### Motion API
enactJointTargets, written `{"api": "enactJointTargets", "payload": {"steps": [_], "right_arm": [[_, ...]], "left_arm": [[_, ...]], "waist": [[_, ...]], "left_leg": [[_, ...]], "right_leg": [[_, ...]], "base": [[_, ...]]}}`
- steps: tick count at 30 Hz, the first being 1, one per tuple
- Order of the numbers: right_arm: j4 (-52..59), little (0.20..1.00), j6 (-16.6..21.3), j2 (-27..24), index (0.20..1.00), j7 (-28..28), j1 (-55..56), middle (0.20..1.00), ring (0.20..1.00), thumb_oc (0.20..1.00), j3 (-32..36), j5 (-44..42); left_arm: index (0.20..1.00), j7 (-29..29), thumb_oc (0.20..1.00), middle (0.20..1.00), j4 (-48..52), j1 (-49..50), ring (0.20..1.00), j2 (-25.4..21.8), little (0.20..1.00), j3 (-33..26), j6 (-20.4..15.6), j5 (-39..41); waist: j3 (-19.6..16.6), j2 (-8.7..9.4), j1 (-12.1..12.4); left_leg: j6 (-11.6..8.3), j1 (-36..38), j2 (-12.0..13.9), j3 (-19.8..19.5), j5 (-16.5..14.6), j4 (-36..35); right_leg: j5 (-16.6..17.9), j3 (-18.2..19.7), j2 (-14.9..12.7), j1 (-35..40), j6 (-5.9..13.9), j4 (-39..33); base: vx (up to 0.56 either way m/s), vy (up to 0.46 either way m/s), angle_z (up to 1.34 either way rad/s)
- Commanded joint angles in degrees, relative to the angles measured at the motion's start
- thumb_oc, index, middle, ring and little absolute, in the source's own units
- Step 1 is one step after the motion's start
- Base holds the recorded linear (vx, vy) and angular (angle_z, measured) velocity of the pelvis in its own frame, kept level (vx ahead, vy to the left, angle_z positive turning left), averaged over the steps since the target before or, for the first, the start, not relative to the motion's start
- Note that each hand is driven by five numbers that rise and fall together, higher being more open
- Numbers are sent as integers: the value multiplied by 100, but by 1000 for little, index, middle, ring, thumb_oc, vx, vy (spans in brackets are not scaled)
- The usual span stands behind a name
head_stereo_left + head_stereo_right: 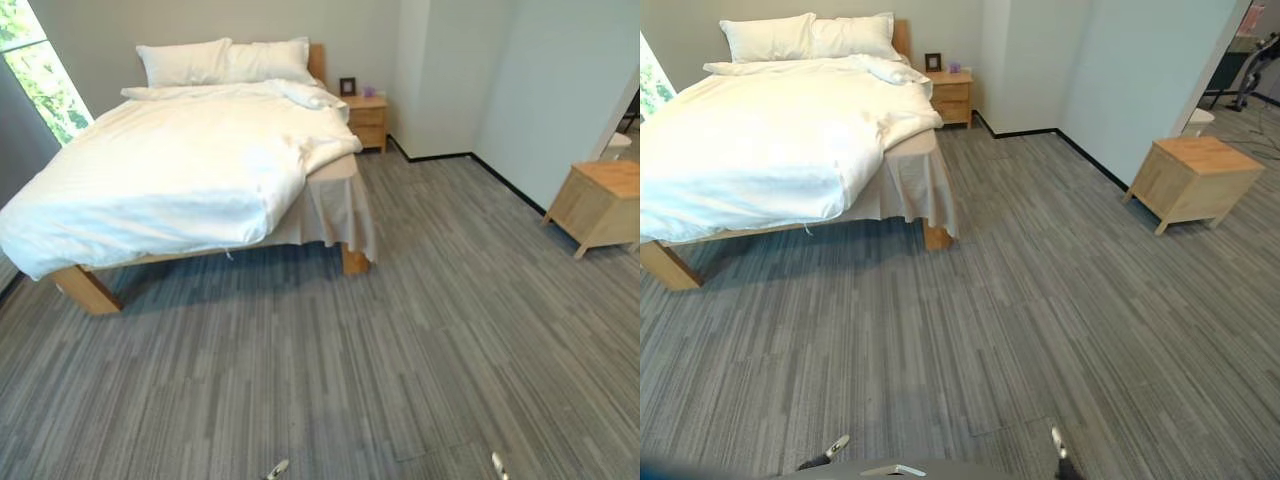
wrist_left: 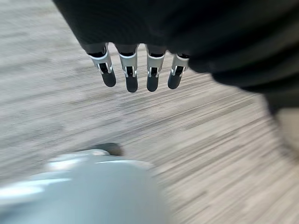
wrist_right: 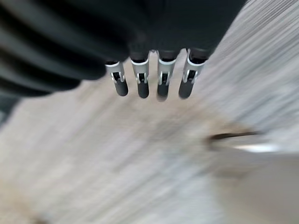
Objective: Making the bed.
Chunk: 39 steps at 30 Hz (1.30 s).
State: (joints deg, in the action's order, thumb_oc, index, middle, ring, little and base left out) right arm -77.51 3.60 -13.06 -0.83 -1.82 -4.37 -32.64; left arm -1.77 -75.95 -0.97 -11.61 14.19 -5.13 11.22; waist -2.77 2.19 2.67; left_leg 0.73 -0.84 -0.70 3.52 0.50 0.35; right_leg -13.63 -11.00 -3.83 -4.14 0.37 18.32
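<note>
The white duvet (image 1: 170, 165) lay rumpled and skewed across the bed (image 1: 340, 205), bunched toward its left side, well away from the robot. The left hand (image 2: 135, 70) and right hand (image 3: 152, 77) hung empty with straight, relaxed fingers. Pulling one edge alone would probably drag it further off-centre.

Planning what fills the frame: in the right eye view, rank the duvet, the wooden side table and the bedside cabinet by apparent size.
1. Duvet, largest.
2. Wooden side table.
3. Bedside cabinet, smallest, though it stands farther away, so true size is unsure.
</note>
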Motion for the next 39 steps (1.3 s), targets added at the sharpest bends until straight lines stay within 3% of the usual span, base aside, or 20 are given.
{"api": "enactJointTargets", "payload": {"steps": [1, 8, 12, 13, 16, 18, 20, 22, 23, 24, 25, 30, 36, 38, 39], "right_arm": [[-373, 1000, -33, 41, 1000, 37, -285, 1000, 1000, 1000, -62, 32], [985, 1000, 208, -218, 1000, 0, -649, 1000, 1000, 1000, 121, -1030], [3367, 1000, 401, -565, 1000, -280, -609, 1000, 1000, 1000, 181, -1047], [4120, 1000, 416, -693, 1000, -182, -530, 1000, 1000, 1000, 96, -1002], [5046, 1000, 369, -884, 1000, 55, -430, 1000, 1000, 1000, -207, -631], [5458, 1000, 362, -922, 1000, -74, -276, 1000, 1000, 1000, -242, -84], [6130, 1000, 388, -745, 1000, -331, -34, 1000, 1000, 1000, -218, 848], [6015, 1000, 449, -509, 1000, -312, 70, 1000, 1000, 1000, -144, 417], [5836, 1000, 567, -150, 1000, -127, 177, 1000, 1000, 1000, -196, -722], [5852, 1000, 495, -114, 1000, -59, 279, 1000, 1000, 1000, -286, -704], [6183, 1000, 338, -320, 1000, 75, 475, 1000, 1000, 1000, -526, -102], [6275, 1000, 395, -484, 1000, 60, 451, 1000, 1000, 1000, -489, 239], [6410, 1000, 351, -661, 1000, 94, 284, 1000, 1000, 1000, -572, 380], [6369, 1000, 364, -494, 1000, 127, 352, 1000, 1000, 1000, -530, -200], [6213, 1000, 472, -151, 1000, 50, 437, 1000, 1000, 1000, -416, -1188]], "left_arm": [[1000, 153, 1000, 1000, -208, -673, 1000, 282, 1000, -144, -142, 270], [1000, -24, 1000, 1000, 934, -998, 1000, -447, 1000, -309, -271, 929], [1000, -221, 1000, 1000, 3837, -791, 1000, -1049, 1000, -533, -252, 1897], [1000, -73, 1000, 1000, 4944, -526, 1000, -1453, 1000, -422, -157, 1892], [1000, 192, 1000, 1000, 6037, -332, 1000, -2100, 1000, -363, -137, 1736], [1000, 141, 1000, 1000, 6113, -219, 1000, -1994, 1000, -469, -193, 1740], [1000, -46, 1000, 1000, 6006, -106, 1000, -1511, 1000, -665, -247, 1580], [1000, -183, 1000, 1000, 5987, -47, 1000, -1324, 1000, -742, -302, 1526], [1000, -409, 1000, 1000, 5920, -2, 1000, -1071, 1000, -777, -344, 1611], [1000, -451, 1000, 1000, 5893, 45, 1000, -948, 1000, -803, -297, 1651], [1000, -473, 1000, 1000, 5884, 221, 1000, -809, 1000, -963, -265, 1746], [1000, -436, 1000, 1000, 5884, 399, 1000, -844, 1000, -1033, -342, 1650], [1000, -461, 1000, 1000, 5923, 418, 1000, -1070, 1000, -1191, -338, 1515], [1000, -498, 1000, 1000, 5883, 416, 1000, -1069, 1000, -1259, -343, 1474], [1000, -589, 1000, 1000, 5918, 447, 1000, -1037, 1000, -1304, -324, 1521]], "waist": [[278, 67, -11], [300, -15, -19], [373, -50, 3], [398, -54, 21], [422, -43, 74], [429, -33, 74], [464, -39, 58], [471, -30, 57], [488, -12, 66], [489, -4, 65], [521, 24, 67], [587, 63, 71], [799, 263, 129], [830, 311, 145], [858, 343, 160]], "left_leg": [[-368, 590, 255, -397, 26, -535], [-405, 660, 261, -372, -9, -535], [-407, 632, 269, -375, 33, -535], [-402, 612, 272, -387, 51, -535], [-402, 594, 258, -404, 55, -535], [-400, 601, 263, -403, 41, -535], [-388, 599, 260, -403, 11, -535], [-385, 600, 258, -409, 1, -535], [-385, 605, 257, -410, -7, -535], [-382, 593, 255, -413, -7, -535], [-377, 579, 249, -398, -15, -535], [-345, 526, 228, -333, -40, -535], [-268, 316, 171, -261, -75, -535], [-242, 288, 145, -254, -98, -535], [-214, 289, 108, -236, -128, -535]], "right_leg": [[1836, -46, -441, 870, 747, -2332], [1840, -18, -440, 904, 770, -2332], [1880, -4, -445, 867, 787, -2332], [1901, -15, -452, 848, 796, -2332], [1915, -21, -467, 844, 810, -2332], [1902, -12, -470, 843, 815, -2332], [1872, 3, -473, 840, 807, -2332], [1863, -1, -477, 841, 801, -2332], [1852, -2, -484, 850, 797, -2332], [1855, -7, -488, 843, 796, -2332], [1869, -5, -502, 826, 799, -2332], [1918, 23, -522, 748, 844, -2332], [2045, 115, -569, 526, 923, -2332], [2061, 142, -594, 495, 947, -2332], [2090, 166, -629, 489, 978, -2332]], "base": [[23, 5, 7], [8, 17, 2], [-32, 12, -9], [-31, 6, -1], [0, 0, 0], [17, 2, -1], [50, 8, -3], [34, 4, -1], [30, 1, -3], [56, 10, -1], [53, 17, -3], [42, 44, -6], [34, 74, -8], [45, 94, -9], [41, 99, -6]]}}
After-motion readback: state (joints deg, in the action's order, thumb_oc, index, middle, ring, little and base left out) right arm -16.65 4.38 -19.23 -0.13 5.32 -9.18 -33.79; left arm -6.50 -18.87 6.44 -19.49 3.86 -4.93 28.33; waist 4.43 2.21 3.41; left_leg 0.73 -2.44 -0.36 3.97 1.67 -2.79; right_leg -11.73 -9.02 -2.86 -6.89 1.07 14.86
